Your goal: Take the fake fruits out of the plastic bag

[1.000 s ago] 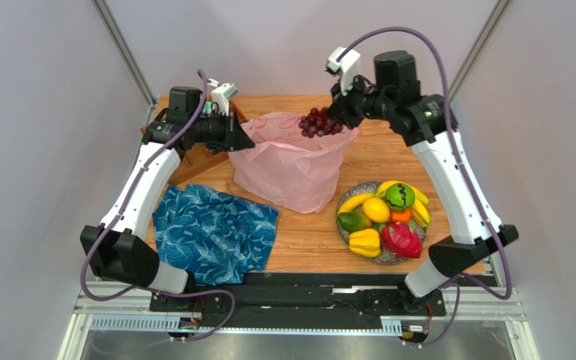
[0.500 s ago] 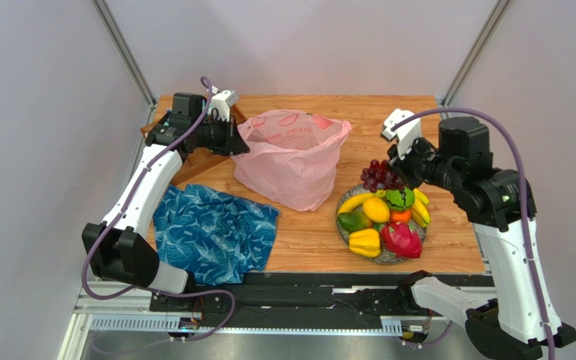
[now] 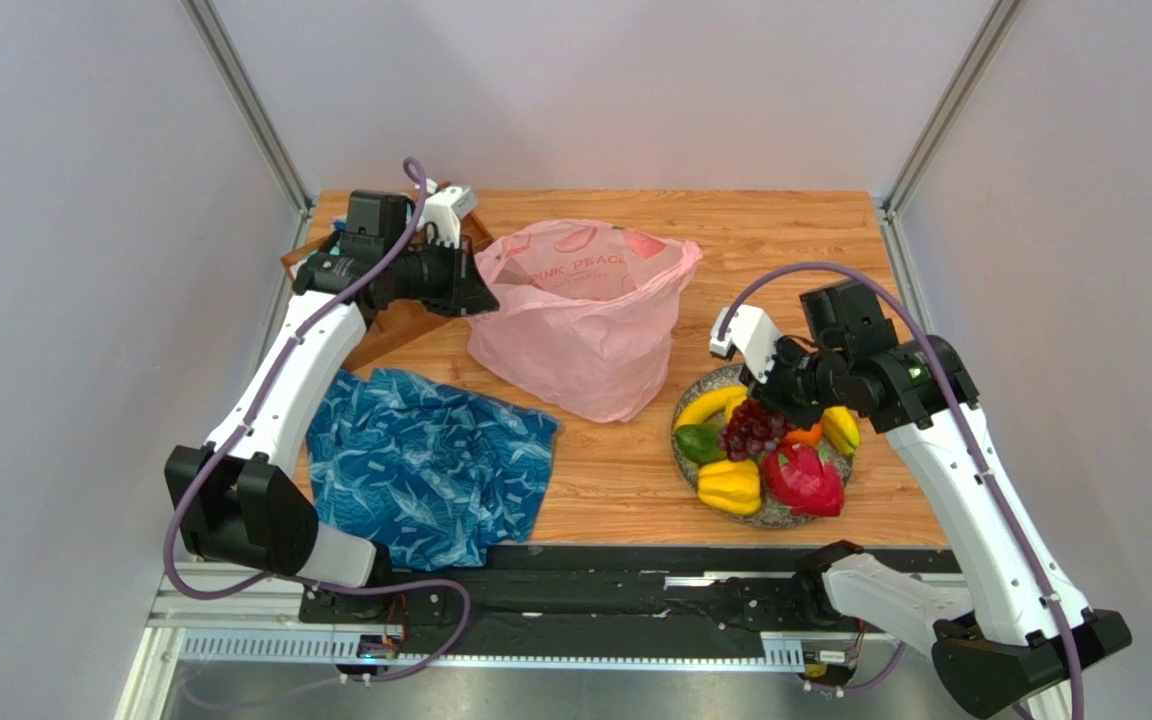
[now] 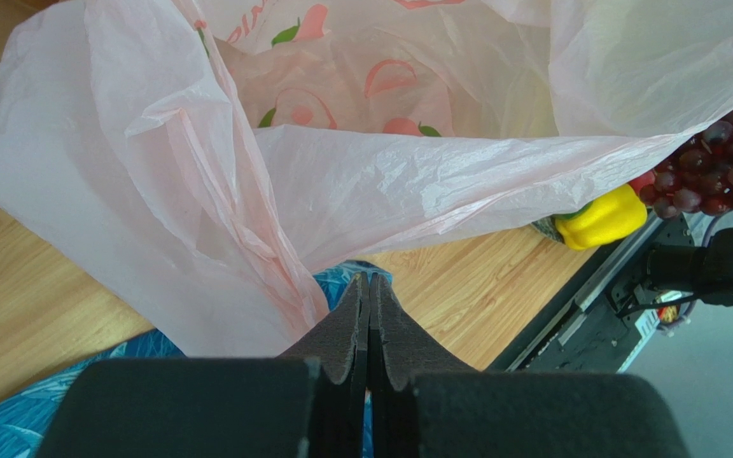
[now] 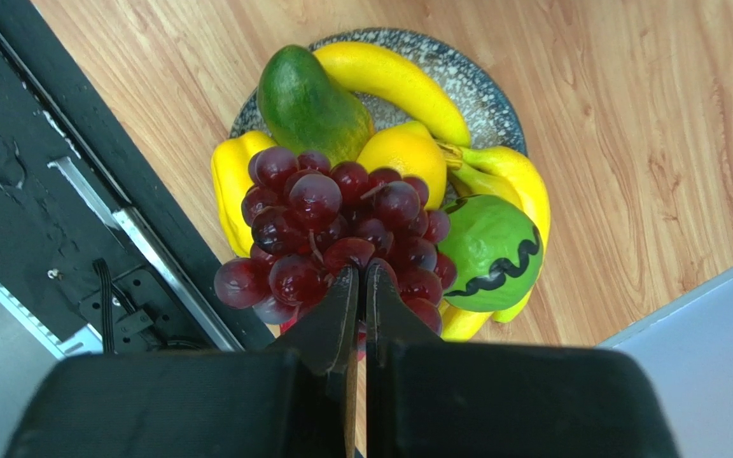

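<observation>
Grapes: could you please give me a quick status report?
Left gripper shut on the plastic bag rim. Right gripper shut on grapes, over the plate. Other fruits crowd the plate beneath.

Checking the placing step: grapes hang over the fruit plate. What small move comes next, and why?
Probably lower the right end effector slightly and open it: it is shut on the grapes, hanging just over the crowded plate, while the left end effector pinches the plastic bag.

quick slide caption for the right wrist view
Right gripper holds the grapes over the fruit-filled plate.
</observation>
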Motion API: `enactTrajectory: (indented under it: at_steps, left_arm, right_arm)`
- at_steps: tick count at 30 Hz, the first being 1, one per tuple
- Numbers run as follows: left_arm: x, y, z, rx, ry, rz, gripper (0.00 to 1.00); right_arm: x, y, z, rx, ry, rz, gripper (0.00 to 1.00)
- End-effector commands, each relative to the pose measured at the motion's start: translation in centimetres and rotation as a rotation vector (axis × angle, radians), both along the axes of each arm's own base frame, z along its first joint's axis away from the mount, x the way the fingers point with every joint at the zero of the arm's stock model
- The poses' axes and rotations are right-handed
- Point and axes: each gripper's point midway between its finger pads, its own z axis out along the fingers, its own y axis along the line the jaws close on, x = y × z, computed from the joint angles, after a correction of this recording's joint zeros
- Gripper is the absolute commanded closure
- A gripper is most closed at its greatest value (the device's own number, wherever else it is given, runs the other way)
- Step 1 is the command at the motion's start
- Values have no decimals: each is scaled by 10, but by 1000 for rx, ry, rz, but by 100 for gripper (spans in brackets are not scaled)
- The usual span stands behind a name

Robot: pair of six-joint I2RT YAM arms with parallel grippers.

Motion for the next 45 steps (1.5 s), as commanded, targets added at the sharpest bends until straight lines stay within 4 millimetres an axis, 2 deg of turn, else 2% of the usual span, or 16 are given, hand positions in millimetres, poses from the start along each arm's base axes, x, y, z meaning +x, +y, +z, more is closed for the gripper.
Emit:
enactTrajectory:
  at_steps: [1, 6, 13, 17, 18, 19, 20, 31, 35, 39, 40, 41, 45]
  left_arm:
    - [-5, 1, 11, 2, -62, -12, 100]
    - [-5, 2, 8, 9, -62, -10, 100]
    - [-4, 2, 6, 9, -51, -10, 100]
    - [-2, 1, 6, 7, -52, -13, 100]
    - [-2, 1, 6, 6, -52, -14, 100]
    - [-1, 0, 7, 4, -51, -14, 100]
    - [-1, 0, 6, 5, -49, -15, 100]
    - [2, -3, 3, -5, -36, -22, 100]
    - [2, -3, 2, -8, -32, -25, 100]
    - [3, -4, 0, -11, -23, -27, 100]
    - [4, -5, 1, -13, -23, -25, 100]
    - [4, -5, 2, -15, -23, -26, 100]
    - [5, -5, 4, -16, -21, -18, 100]
  right_arm:
    - [3, -3, -5, -31, -50, 65, 99]
    - [-2, -3, -20, -38, -8, 62, 99]
    - [8, -5, -32, -59, 33, 6, 98]
    - [13, -10, -38, -98, 50, -20, 87]
    - [14, -11, -40, -104, 54, -28, 84]
    - [15, -12, -41, -110, 57, -36, 75]
    - [16, -12, -42, -113, 58, -39, 73]
    - [17, -11, -44, -109, 65, -47, 68]
    - [16, -8, -38, -90, 60, -35, 64]
    - [-16, 6, -30, -36, 83, 178, 53]
    - [-24, 8, -32, -16, 81, 205, 45]
    - [-29, 10, -34, -9, 89, 226, 42]
    - [-61, 27, -51, 19, 218, 359, 39]
